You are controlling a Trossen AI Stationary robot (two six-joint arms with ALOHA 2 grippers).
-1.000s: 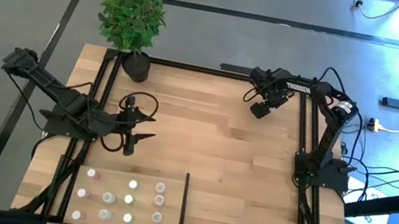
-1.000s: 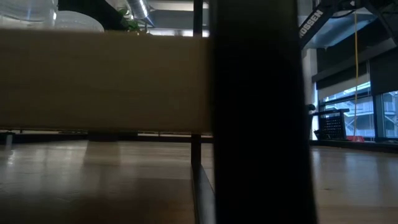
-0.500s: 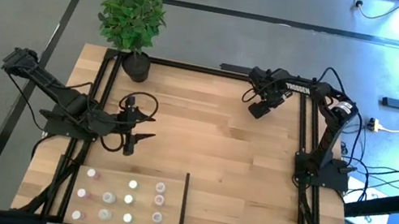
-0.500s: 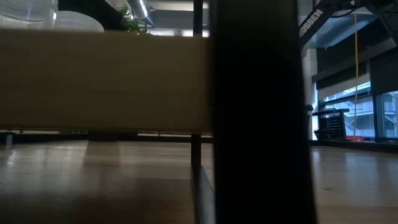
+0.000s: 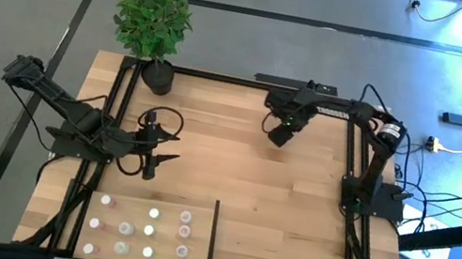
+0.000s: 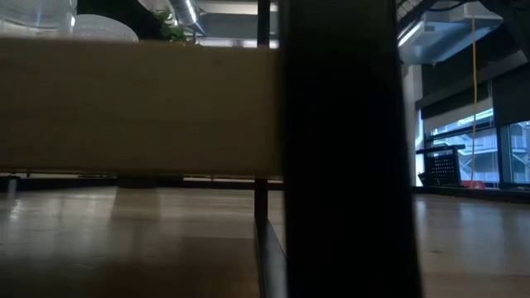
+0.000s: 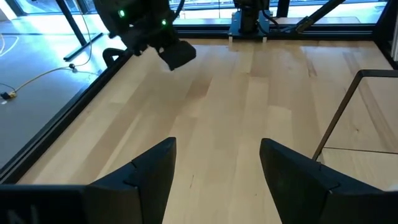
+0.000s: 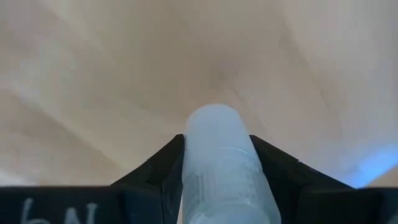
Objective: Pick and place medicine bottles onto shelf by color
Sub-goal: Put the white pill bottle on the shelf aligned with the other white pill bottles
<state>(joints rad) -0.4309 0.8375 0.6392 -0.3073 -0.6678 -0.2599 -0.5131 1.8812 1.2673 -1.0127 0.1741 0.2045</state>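
**Right gripper clamps a pale bottle over the table's far side**

The right gripper (image 5: 277, 136) hangs above the far part of the wooden tabletop (image 5: 252, 171), its two dark fingers (image 8: 155, 171) pressed against either side of a whitish medicine bottle (image 8: 222, 165) that juts out between and past them. The cap colour is hard to judge from so close. The left gripper (image 7: 217, 168) waits with fingers spread and nothing between them, near the shelf (image 5: 197, 238) (a light panel at the table's near left corner). About a dozen more bottles (image 5: 149, 230) stand there in rows, well apart from the held one.
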